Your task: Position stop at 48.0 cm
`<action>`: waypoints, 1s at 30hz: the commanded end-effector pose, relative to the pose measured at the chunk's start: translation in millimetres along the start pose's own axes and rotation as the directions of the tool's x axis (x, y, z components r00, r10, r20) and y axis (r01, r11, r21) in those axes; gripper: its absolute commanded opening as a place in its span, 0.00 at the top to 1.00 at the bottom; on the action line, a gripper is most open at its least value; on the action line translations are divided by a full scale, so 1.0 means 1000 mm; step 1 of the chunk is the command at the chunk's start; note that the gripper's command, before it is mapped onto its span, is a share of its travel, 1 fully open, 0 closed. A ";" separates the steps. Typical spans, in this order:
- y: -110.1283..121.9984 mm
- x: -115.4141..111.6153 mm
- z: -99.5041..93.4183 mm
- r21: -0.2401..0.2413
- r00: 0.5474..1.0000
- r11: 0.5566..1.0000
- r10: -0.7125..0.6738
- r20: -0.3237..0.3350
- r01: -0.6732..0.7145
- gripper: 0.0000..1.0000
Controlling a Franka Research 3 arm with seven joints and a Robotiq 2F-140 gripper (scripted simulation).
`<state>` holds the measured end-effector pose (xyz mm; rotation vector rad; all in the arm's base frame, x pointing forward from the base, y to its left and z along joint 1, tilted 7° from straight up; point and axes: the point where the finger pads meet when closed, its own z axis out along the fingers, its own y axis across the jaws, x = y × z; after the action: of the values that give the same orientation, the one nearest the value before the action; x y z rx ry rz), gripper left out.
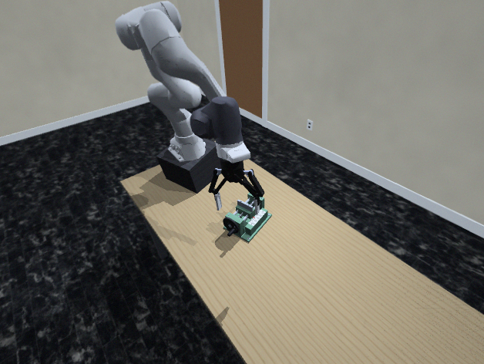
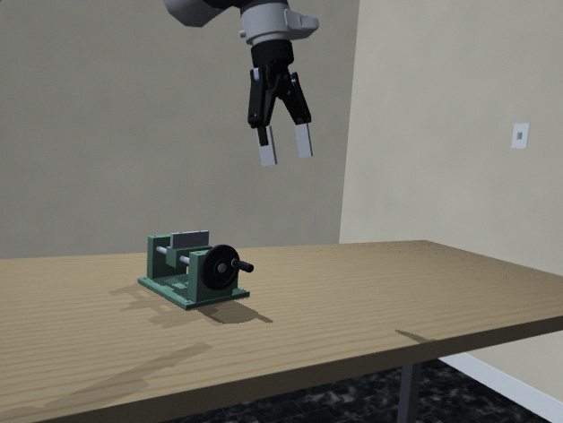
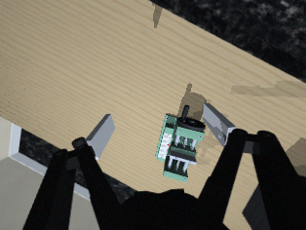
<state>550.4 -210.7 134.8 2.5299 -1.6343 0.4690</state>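
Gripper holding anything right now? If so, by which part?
Nothing held. The gripper is open above the vise-like fixture; its handwheel isn't gripped.
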 end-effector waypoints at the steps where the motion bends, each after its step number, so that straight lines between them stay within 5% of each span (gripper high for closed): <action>1: 0.039 -0.031 0.031 -0.101 0.972 0.973 0.217 0.089 -0.208 0.00; 4: 0.039 -0.031 0.031 -0.101 0.972 0.973 0.217 0.089 -0.208 0.00; 9: 0.067 -0.058 0.051 -0.175 0.937 0.940 0.318 0.145 -0.292 0.00; 30: 0.067 -0.059 0.051 -0.175 0.937 0.940 0.319 0.145 -0.293 0.00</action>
<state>479.3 -199.7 62.4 2.2886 -2.0345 0.1449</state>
